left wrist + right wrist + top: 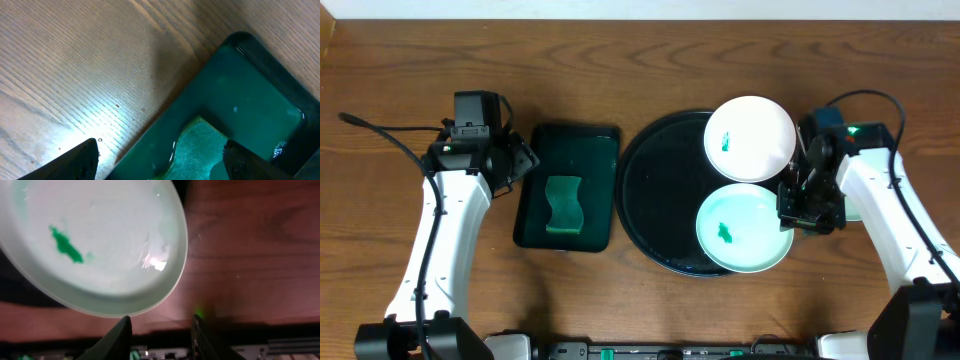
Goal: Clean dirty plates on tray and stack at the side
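A white plate with a green smear lies on the back right of the round black tray. In front of it, also on the tray, is a mint-green plate with a green smear, its right rim overhanging the tray. My right gripper hovers at that plate's right rim. In the right wrist view the mint plate fills the upper left, and my right gripper stands open just off its rim with only table between the fingers. My left gripper is open at the left edge of the rectangular tray.
A dark green rectangular tray holding a green sponge sits left of the round tray. In the left wrist view the sponge lies between my open left gripper's fingers, wet tray floor beyond. Bare wood table surrounds both trays.
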{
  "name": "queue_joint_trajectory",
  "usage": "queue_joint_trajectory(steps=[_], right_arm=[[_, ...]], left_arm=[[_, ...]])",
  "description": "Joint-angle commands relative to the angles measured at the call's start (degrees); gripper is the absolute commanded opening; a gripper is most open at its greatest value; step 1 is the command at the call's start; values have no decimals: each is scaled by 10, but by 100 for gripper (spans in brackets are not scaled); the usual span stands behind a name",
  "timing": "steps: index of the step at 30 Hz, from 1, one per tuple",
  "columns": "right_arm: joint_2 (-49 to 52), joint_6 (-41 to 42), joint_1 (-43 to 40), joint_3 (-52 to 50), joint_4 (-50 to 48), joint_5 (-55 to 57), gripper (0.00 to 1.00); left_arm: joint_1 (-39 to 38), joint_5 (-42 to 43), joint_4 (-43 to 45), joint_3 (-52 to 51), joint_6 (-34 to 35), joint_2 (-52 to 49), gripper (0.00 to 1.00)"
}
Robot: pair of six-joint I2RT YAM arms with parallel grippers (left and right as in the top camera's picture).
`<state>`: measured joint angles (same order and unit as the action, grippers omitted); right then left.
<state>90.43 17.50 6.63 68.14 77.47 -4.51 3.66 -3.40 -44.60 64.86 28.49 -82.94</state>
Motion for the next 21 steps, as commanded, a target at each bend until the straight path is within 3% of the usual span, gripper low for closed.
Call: queue_joint_trajectory(steps=[1, 8, 19, 21], right_arm=[[-2, 29, -2, -37, -23, 11, 36], [-2, 37, -2, -113, -92, 11, 36], [-2, 63, -2, -136, -122, 0, 1], [-2, 63, -2, -136, -122, -17, 1]], left_arm=[[2, -7, -1, 8, 1, -1, 80], [2, -7, -1, 8, 1, -1, 80], [2, -7, -1, 8, 1, -1, 80], [2, -7, -1, 8, 1, -1, 80]])
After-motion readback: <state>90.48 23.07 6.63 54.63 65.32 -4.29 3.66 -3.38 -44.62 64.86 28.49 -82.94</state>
